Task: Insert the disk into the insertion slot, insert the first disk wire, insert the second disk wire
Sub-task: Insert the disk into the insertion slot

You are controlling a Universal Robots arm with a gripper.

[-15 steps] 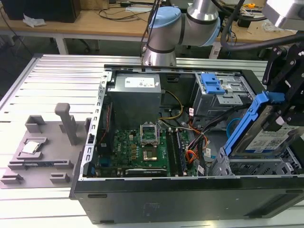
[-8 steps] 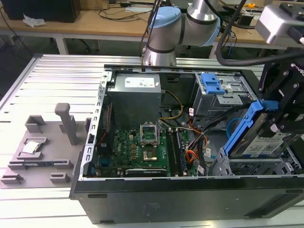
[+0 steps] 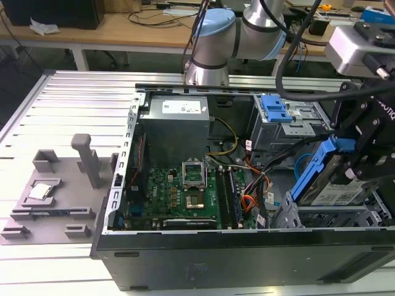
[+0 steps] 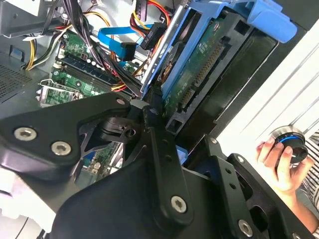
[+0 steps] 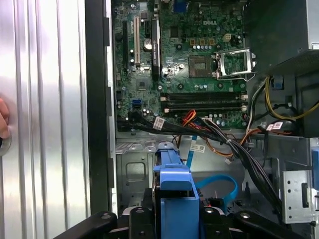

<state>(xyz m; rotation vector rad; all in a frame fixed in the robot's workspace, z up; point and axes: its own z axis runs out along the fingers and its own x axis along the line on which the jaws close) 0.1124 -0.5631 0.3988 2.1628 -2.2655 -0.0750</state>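
My gripper (image 3: 361,163) is part open around the disk (image 3: 330,182), a silver-grey drive in a bright blue carrier. It stands tilted, its lower end already in the insertion slot (image 3: 327,217), the grey perforated cage at the case's front corner on the exterior view's right. The first wrist view shows the carrier's blue end (image 5: 174,191) between my black fingers (image 5: 215,219). The drive's green underside (image 4: 199,74) appears in the second wrist view. A loose blue flat cable (image 5: 219,183) and a black connector on coloured wires (image 4: 152,35) hang beside the cage.
The open computer case lies on a grooved metal table (image 3: 74,105), with motherboard (image 3: 179,191) and power supply (image 3: 176,123) inside. A taller cage with a blue latch (image 3: 274,108) stands behind the slot. A grey fixture (image 3: 55,191) sits at the exterior view's left. A person's hand (image 4: 276,162) holds a round object.
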